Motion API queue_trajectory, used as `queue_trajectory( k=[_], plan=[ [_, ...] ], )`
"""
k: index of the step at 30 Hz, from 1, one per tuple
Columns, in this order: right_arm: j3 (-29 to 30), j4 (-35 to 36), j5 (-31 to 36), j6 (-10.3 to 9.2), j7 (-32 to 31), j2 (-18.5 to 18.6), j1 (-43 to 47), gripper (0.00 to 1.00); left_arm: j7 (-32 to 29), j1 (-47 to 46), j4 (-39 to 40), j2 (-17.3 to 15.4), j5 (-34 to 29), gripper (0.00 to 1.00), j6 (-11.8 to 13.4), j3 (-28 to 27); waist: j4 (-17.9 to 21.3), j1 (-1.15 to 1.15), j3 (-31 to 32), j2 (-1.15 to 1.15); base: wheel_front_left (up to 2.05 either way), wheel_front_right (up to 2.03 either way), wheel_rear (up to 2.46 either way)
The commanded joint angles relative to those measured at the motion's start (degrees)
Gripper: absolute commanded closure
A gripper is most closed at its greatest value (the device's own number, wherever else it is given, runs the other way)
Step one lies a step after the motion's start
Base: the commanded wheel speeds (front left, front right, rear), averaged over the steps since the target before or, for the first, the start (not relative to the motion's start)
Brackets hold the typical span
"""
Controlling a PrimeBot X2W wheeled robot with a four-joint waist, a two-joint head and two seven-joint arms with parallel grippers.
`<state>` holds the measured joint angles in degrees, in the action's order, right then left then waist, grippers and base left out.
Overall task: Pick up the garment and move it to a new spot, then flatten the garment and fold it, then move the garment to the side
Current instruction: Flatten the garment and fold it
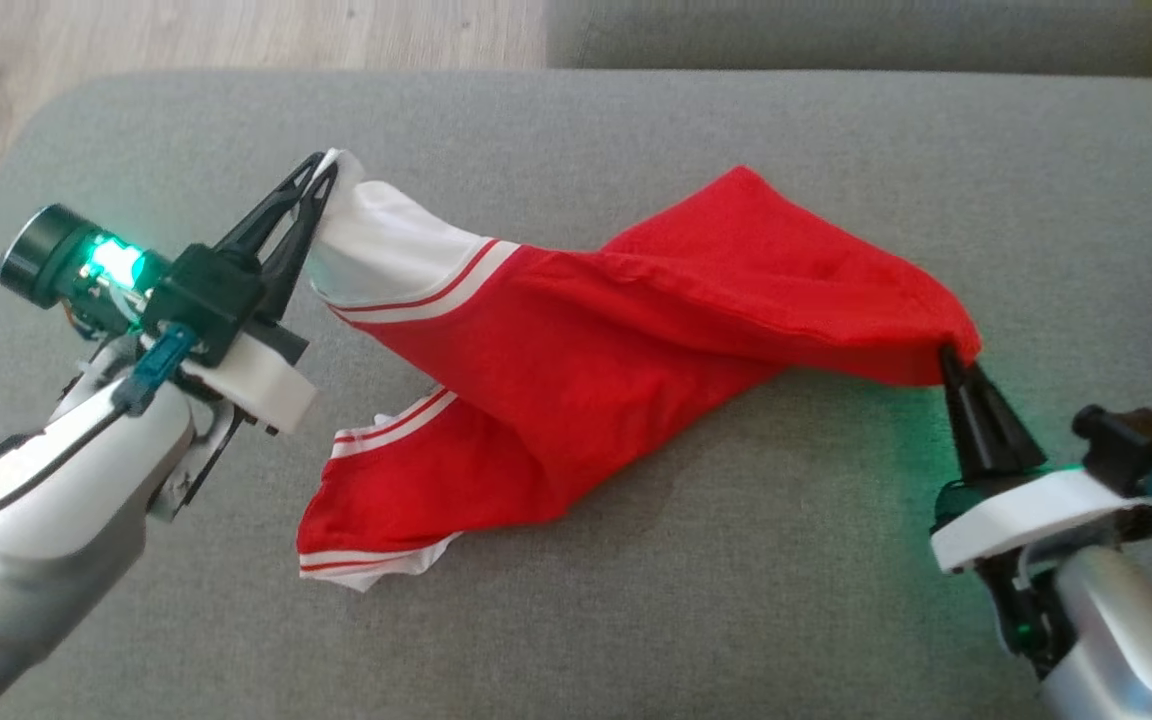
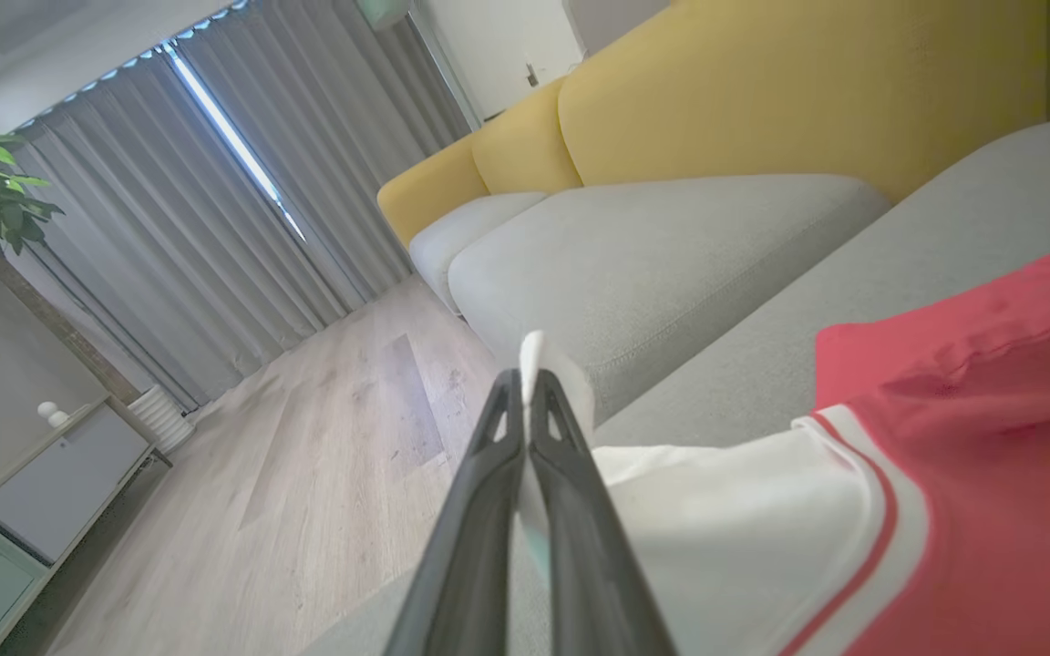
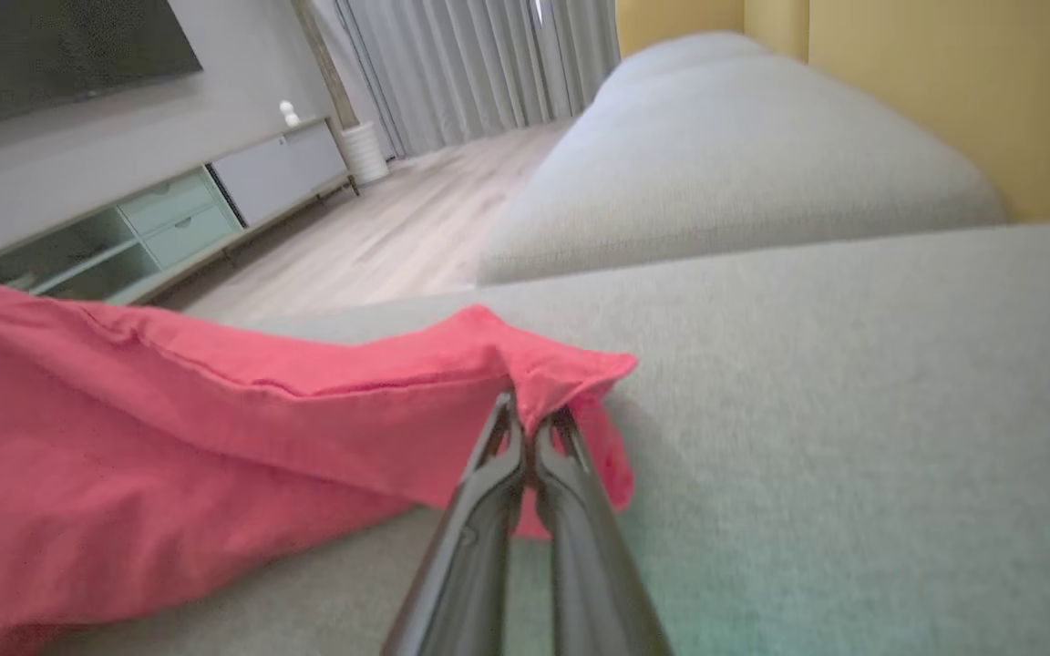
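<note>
With the left pincer (image 1: pixel 324 172) clamped on its white end and the right pincer (image 1: pixel 948 356) on its red corner, the garment (image 1: pixel 616 330) between them is stretched, not yet flat or folded.

Shows a red garment (image 1: pixel 636 340) with white, red-striped sleeves, twisted and bunched. Lies stretched slantwise across a grey cushion (image 1: pixel 636 620), one white sleeve raised at one end, a red corner pinched at the other.

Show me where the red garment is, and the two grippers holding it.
garment (image 1: pixel 636 330): head view, on its red middle.
left gripper (image 1: pixel 324 170): head view, fingertips pinching the white end.
right gripper (image 1: pixel 948 358): head view, fingertips pinching the red corner.
</note>
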<state>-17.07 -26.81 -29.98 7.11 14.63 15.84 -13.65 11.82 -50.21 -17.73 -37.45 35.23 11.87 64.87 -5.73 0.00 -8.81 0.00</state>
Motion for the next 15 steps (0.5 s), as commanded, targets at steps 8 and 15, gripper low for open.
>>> queue_trajectory(
  k=[8, 15],
  plan=[
    [5.19, 15.44, 0.80, 0.37, 0.14, 7.17, 0.74, 1.00, 2.81, -3.60, 5.98, -5.80, -1.59, 1.00, 0.62, -6.59, 2.27, 0.00, 7.29, 0.00, 0.00, 0.00, 0.00],
    [10.69, 29.22, 2.62, 0.37, -8.05, 12.64, -6.19, 1.00, 3.15, -7.98, 13.66, -10.38, -4.63, 1.00, 0.90, -13.15, 3.86, 0.00, 10.23, 0.00, 0.00, 0.00, 0.00]
  ],
)
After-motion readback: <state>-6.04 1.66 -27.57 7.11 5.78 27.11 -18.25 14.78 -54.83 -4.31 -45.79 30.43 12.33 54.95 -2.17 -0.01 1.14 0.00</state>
